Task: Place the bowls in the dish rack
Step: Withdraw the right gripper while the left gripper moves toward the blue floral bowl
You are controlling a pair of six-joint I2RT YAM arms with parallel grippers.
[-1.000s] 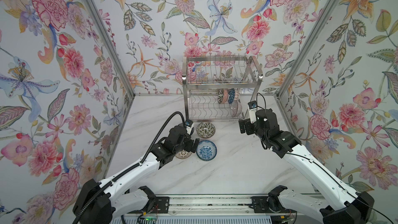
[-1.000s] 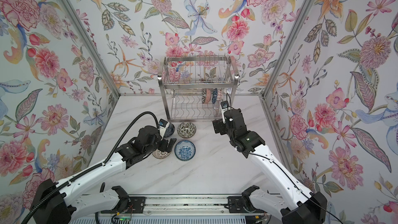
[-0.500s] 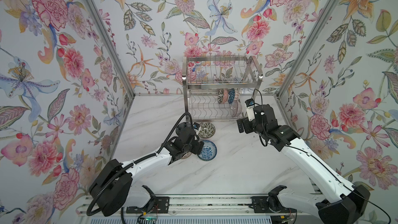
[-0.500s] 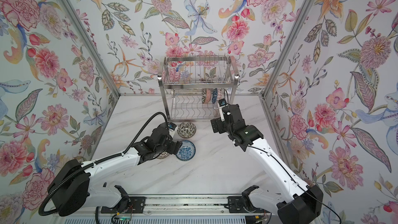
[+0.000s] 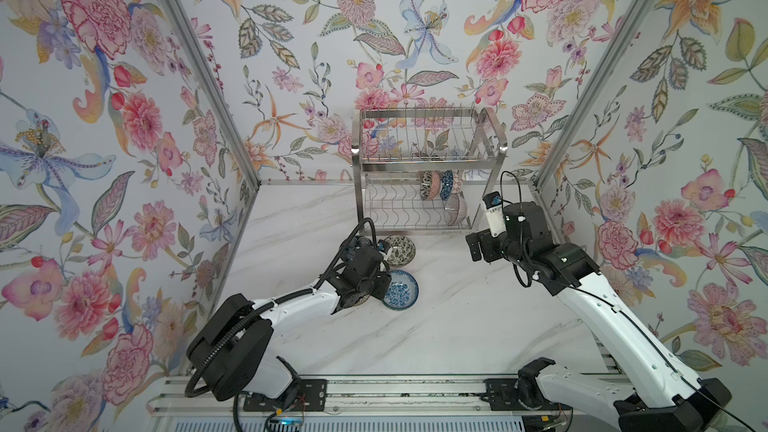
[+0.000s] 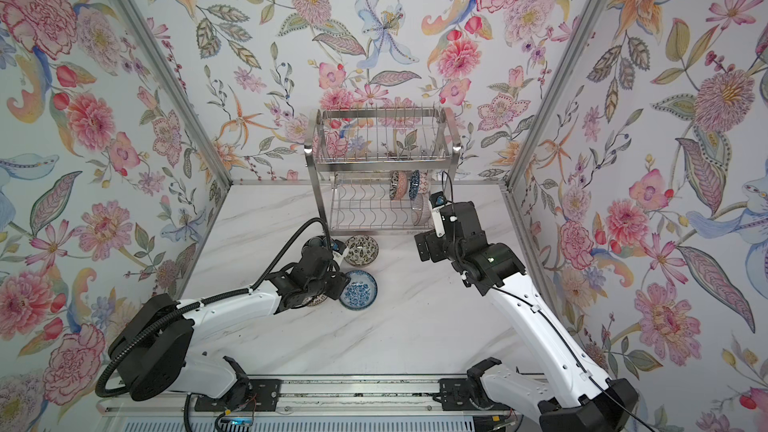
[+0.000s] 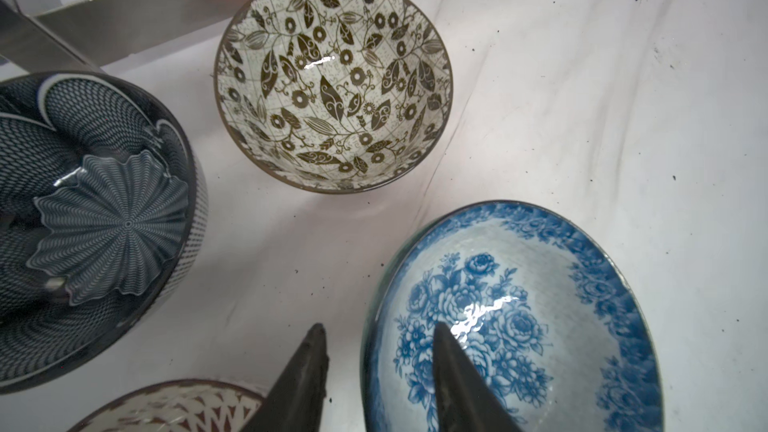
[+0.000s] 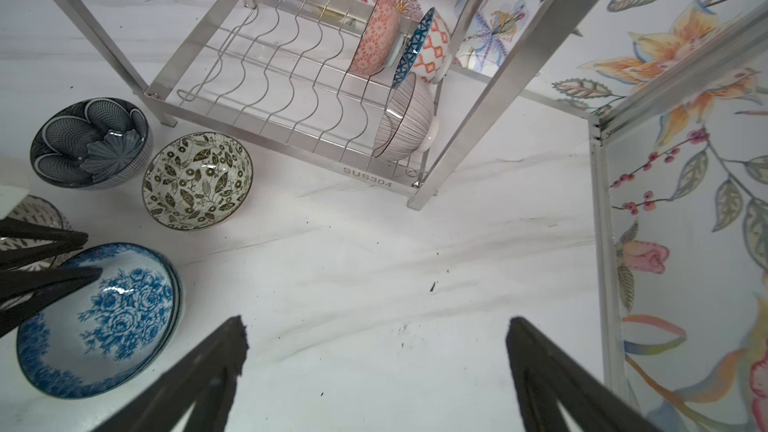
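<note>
Blue floral bowl has its rim between the narrowed jaws of the left gripper, grip uncertain; the right gripper hangs wide open.

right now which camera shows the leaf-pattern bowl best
Left wrist view: the leaf-pattern bowl is whole, close and unobstructed. The right wrist view shows it whole but smaller; both top views show it tiny.
</note>
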